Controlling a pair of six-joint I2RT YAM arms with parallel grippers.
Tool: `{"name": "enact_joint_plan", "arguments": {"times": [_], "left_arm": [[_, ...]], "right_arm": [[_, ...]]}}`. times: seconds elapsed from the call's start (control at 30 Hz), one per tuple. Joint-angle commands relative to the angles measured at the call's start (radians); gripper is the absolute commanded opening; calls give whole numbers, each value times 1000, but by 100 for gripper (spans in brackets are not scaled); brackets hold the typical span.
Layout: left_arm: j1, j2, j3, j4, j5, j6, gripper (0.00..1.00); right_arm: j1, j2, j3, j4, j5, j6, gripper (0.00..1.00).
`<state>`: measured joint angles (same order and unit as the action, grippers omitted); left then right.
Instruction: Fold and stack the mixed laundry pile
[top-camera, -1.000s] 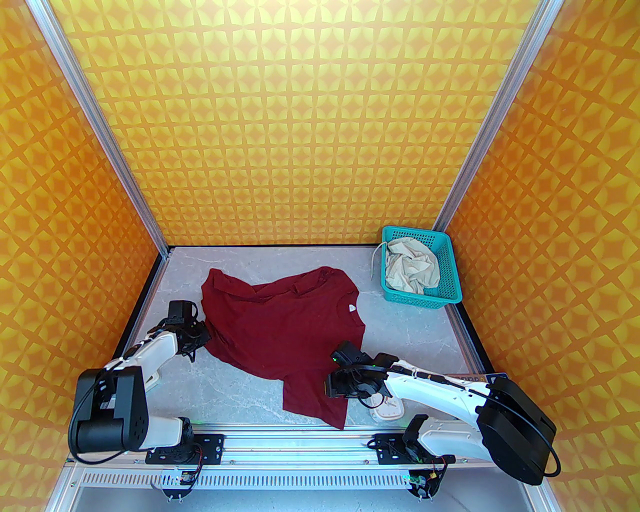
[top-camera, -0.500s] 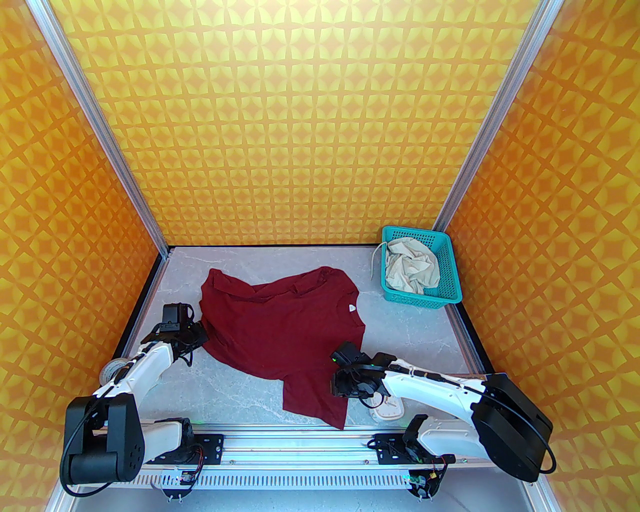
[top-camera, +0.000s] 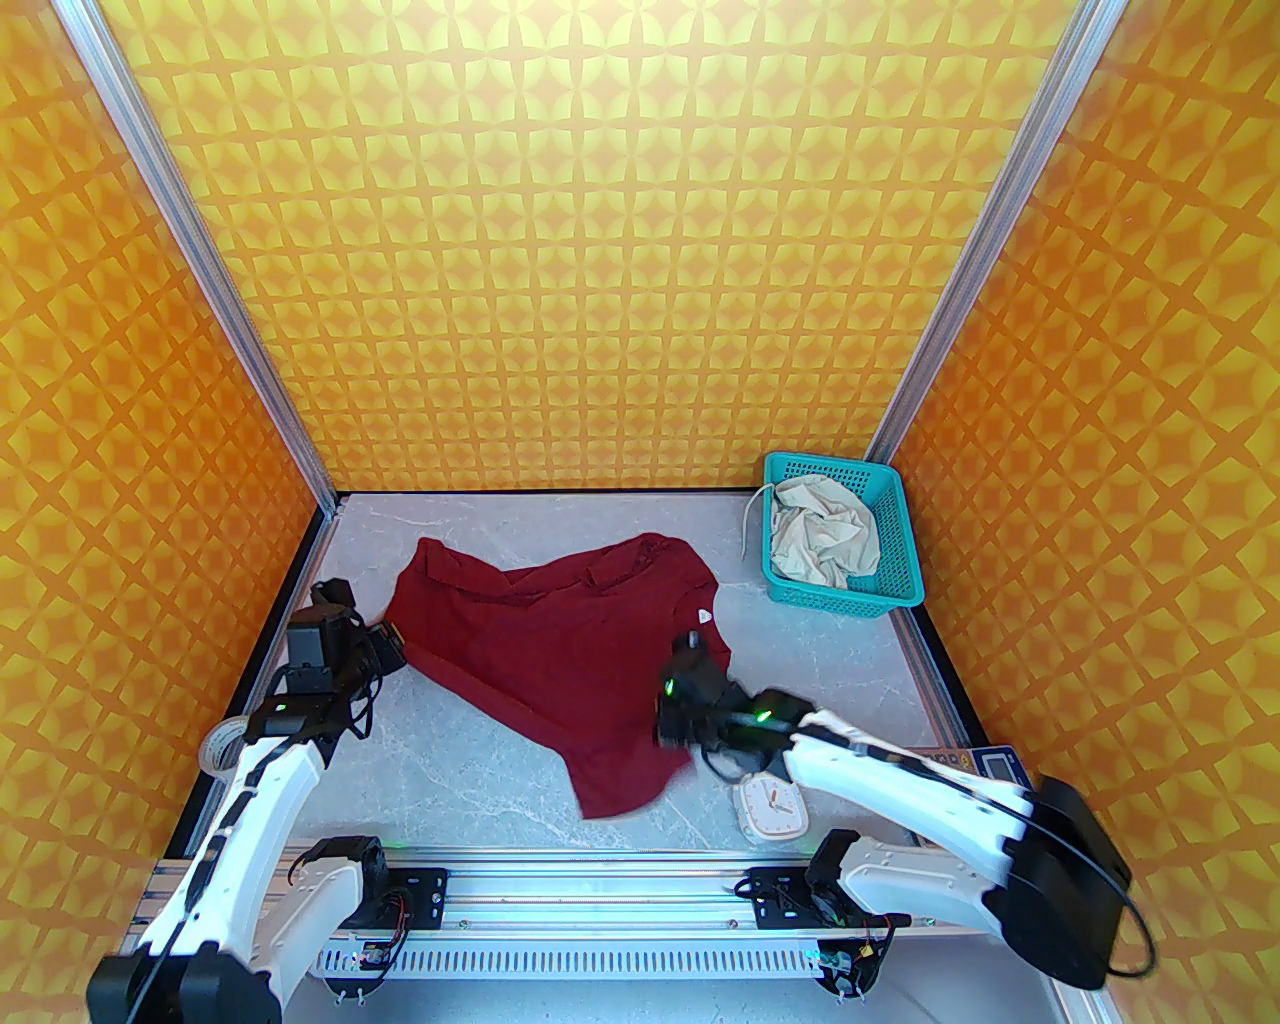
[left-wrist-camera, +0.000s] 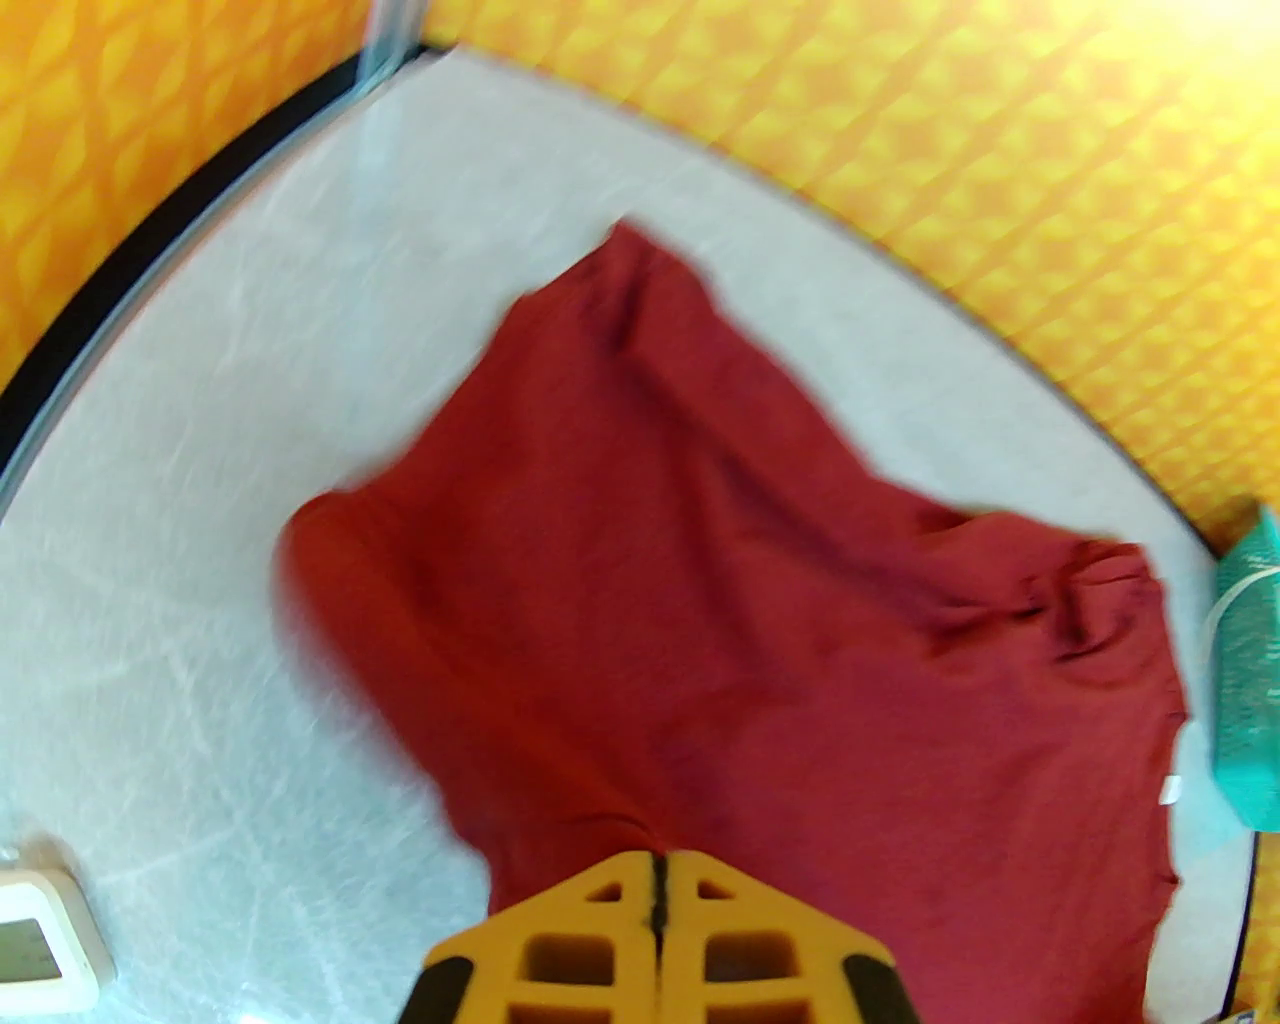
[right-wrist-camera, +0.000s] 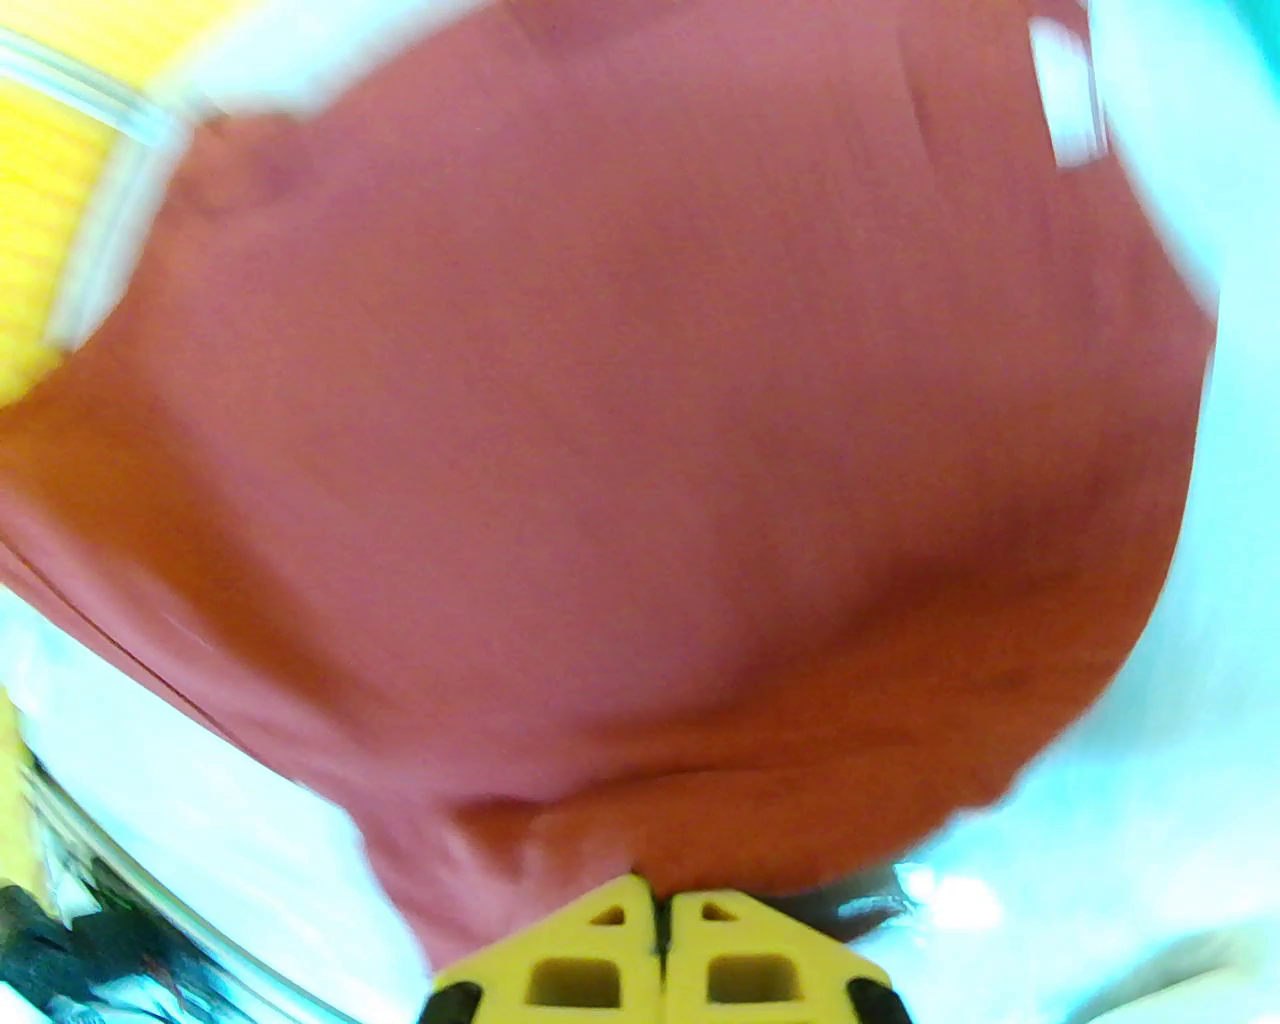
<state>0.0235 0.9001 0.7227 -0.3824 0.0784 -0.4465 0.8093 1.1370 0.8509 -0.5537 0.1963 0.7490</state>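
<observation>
Garments, two: maroon shirt (top-camera: 560, 650) clamped by my left end effector (left-wrist-camera: 658, 865) and right end effector (right-wrist-camera: 660, 895), shorts (top-camera: 820, 540) in one basket (top-camera: 898, 575).

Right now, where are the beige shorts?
In the top view, the cream shorts sit bunched inside the teal basket at the far right corner of the table.

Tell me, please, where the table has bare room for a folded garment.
Bare: the strip between red shirt and back wall; the patch between shirt and teal basket; the near-left stretch beside the left arm. Crowded: near right, around the right gripper and white clock.
</observation>
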Motion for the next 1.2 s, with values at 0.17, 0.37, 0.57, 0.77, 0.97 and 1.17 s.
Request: {"name": "enact_joint_plan", "arguments": {"times": [0.17, 0.37, 0.57, 0.77, 0.97, 1.17], "left_arm": [[-68, -86, 326, -37, 54, 106, 0], [-125, -98, 647, -109, 100, 232, 0], [-128, -80, 857, -148, 172, 302, 0], [-128, 122, 1029, -284, 116, 280, 0], [-124, 346, 1105, -211, 107, 252, 0], [-52, 602, 1259, -89, 108, 223, 0]], "right_arm": [[-61, -94, 490, -258, 334, -318, 0], [-68, -111, 868, -411, 407, -453, 0], [-69, -111, 1112, -508, 438, -515, 0], [-68, 20, 1231, -517, 482, -578, 0], [-225, 254, 1388, -452, 295, -577, 0], [-467, 536, 1573, -342, -40, -452, 0]]}}
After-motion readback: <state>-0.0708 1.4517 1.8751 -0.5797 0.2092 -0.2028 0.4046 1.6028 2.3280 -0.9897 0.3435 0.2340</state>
